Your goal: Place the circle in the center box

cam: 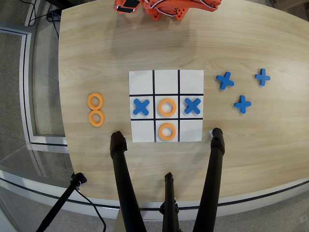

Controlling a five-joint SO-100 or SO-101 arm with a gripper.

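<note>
An orange ring, the circle (167,107), lies flat in the center box (167,96) of the white 3x3 sheet (142,81). A second orange ring (166,131) lies in the square just below it. Two more rings (95,101) (96,118) rest on the bare wood to the left of the sheet. The orange arm is folded at the top edge of the overhead view, far from the sheet. Only part of its gripper (126,7) shows there, and I cannot make out how the jaws stand. Nothing is held.
Blue crosses (140,107) (192,106) fill the squares left and right of the center. Three more crosses (224,80) (262,77) (242,104) lie on the wood at the right. Black tripod legs (120,164) (215,159) stand along the table's near edge.
</note>
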